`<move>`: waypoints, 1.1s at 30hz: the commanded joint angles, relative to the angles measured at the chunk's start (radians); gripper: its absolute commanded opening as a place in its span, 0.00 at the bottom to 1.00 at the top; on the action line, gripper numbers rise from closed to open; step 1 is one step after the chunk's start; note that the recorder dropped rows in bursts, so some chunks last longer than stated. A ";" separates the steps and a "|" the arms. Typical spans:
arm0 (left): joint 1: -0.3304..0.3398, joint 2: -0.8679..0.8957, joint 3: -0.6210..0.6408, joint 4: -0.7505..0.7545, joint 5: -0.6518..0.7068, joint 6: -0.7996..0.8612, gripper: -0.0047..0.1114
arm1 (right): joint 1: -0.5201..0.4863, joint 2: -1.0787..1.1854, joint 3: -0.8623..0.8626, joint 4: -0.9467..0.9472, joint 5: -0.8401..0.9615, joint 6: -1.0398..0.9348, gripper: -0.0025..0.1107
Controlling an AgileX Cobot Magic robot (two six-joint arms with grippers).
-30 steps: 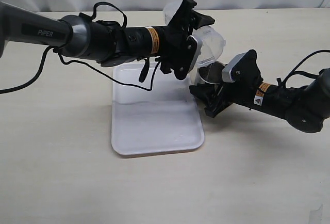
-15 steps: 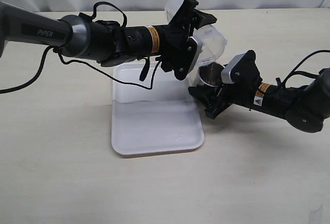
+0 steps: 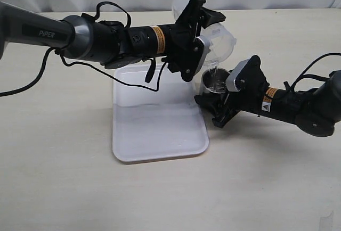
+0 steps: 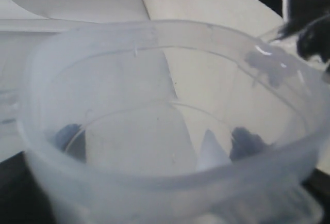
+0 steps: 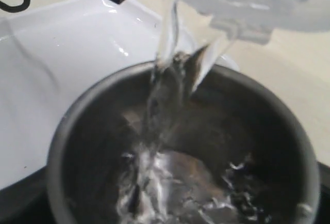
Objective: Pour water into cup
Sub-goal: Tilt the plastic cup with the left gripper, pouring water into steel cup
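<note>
Shiny grey metal cup [image 3: 216, 81], transluc. plastic container [image 3: 222, 40], glossy wht plastic tray [image 3: 160, 127], matt beige table [image 3: 58, 178].

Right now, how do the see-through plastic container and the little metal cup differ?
The plastic container is translucent; the metal cup is grey and shiny. The container is tipped over, pouring; the cup is upright below, catching the water. The container looks larger than the cup. Both are round and open-topped.
</note>
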 commanded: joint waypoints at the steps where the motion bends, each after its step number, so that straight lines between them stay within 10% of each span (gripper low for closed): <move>1: -0.009 -0.010 -0.012 -0.019 -0.022 0.001 0.04 | -0.002 -0.004 -0.001 -0.011 -0.008 -0.014 0.06; 33: -0.009 -0.010 -0.012 -0.017 -0.015 0.187 0.04 | -0.002 -0.004 -0.001 -0.011 -0.012 -0.008 0.06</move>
